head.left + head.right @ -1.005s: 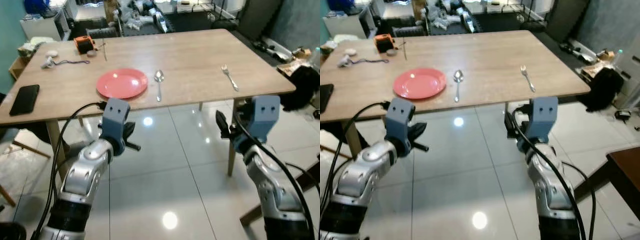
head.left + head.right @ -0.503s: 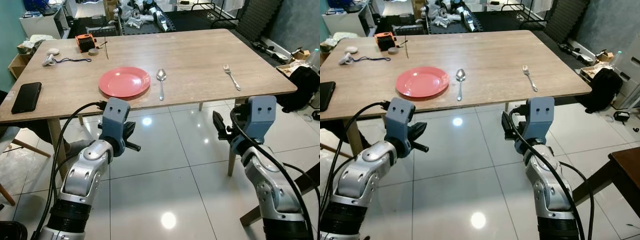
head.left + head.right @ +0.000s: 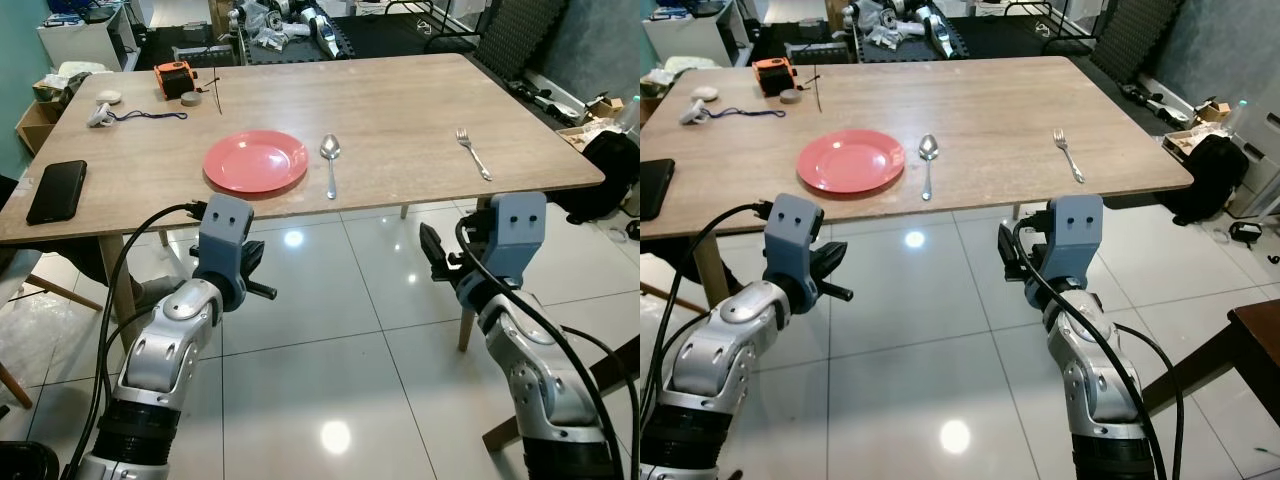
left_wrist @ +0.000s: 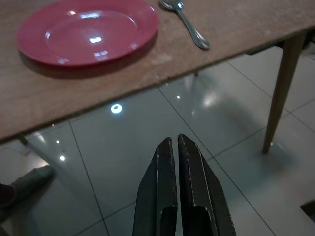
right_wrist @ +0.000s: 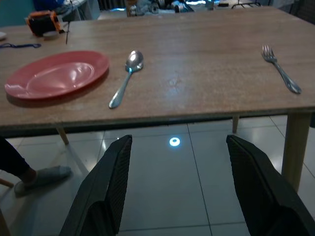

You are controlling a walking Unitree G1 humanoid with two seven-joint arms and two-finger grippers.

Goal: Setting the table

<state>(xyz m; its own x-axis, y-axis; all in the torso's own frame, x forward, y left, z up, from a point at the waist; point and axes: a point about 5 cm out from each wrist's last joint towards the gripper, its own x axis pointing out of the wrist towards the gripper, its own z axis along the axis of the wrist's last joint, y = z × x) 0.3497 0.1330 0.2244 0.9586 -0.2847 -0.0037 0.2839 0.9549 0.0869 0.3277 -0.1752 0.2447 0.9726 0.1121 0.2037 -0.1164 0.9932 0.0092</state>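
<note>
A red plate [image 3: 255, 160] lies near the front edge of the wooden table [image 3: 400, 110], with a silver spoon [image 3: 330, 162] just to its right. A fork [image 3: 472, 152] lies far to the right, near the table's right corner. My left gripper [image 3: 260, 282] hangs below the table edge in front of the plate, and in the left wrist view its fingers [image 4: 167, 152] are pressed together, shut and empty. My right gripper [image 3: 433, 257] is held at about table height, in front of the table edge. Its fingers [image 5: 115, 167] are spread wide, open and empty.
A black phone [image 3: 55, 190] lies at the table's left edge. An orange device [image 3: 172, 78] and a corded item [image 3: 140, 115] sit at the far left. A black bag [image 3: 612, 175] is on the floor at right, a dark table corner [image 3: 1255, 325] nearby. Glossy tiles lie underfoot.
The whole view has shifted a little, so the camera moved. Both grippers keep the same pose, and nothing on the table has moved.
</note>
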